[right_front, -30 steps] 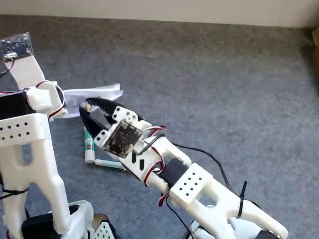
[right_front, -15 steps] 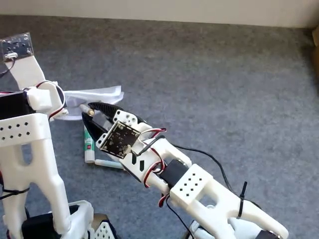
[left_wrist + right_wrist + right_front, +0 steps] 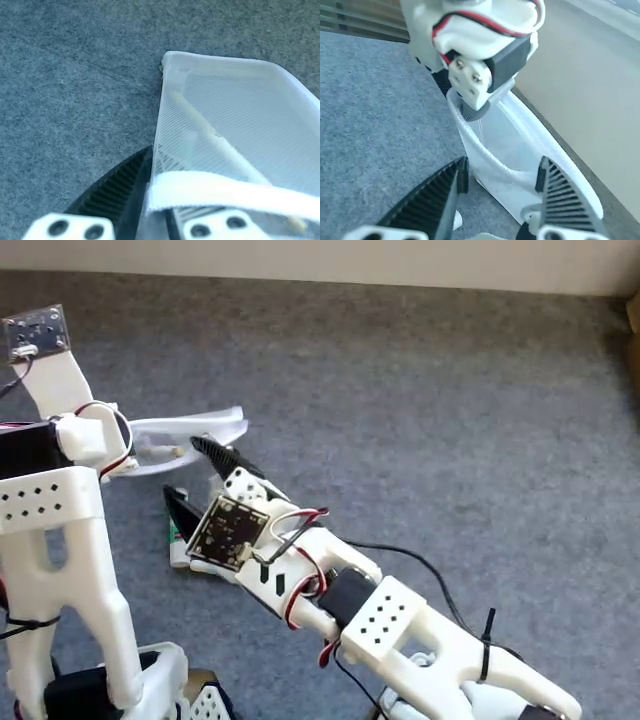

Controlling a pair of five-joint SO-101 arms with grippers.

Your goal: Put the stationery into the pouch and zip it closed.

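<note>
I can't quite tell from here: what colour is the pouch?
The pouch is white, see-through fine mesh; the left wrist view shows it best.

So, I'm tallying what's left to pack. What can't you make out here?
- Loose stationery: high view, the right arm covers all but part of a green stick and part of a pale pen, so no count.
- Pouch contents: left wrist view, one pen shows through the mesh; the left tool and the frame edge cut off the rest.
- Zip slider: right wrist view, the left tool covers the pouch's held end.
</note>
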